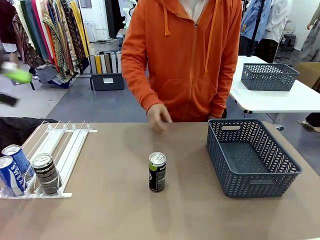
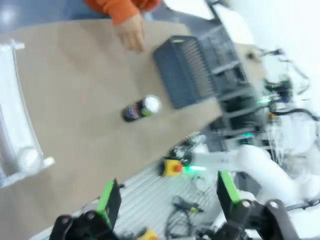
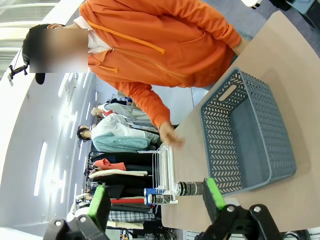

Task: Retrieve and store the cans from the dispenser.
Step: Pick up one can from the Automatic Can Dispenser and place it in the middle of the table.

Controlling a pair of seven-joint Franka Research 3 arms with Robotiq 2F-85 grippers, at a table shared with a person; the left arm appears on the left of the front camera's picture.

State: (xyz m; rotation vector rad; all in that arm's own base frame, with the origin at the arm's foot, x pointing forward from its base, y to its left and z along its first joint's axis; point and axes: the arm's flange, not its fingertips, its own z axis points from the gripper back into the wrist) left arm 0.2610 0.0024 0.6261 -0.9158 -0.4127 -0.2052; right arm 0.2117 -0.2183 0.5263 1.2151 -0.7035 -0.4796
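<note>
Front view had one dark can point(image 1: 157, 172) standing alone in the middle of the table point(image 1: 110, 210), between the dispenser point(image 1: 75, 137) and the grey basket point(image 1: 280, 165). Three more cans point(image 1: 45, 172) sat at the dispenser's near end. My left gripper point(image 2: 167, 190) and right gripper point(image 3: 155, 192) were both spread wide, holding nothing

The table point(image 1: 110, 215) bears the dispenser point(image 1: 65, 145), 1 upright can point(image 1: 157, 172) and a basket point(image 1: 250, 182).

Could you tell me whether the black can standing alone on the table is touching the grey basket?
Apart. The front view shows the black can standing left of the basket, with a clear strip of bare table between them.
</note>
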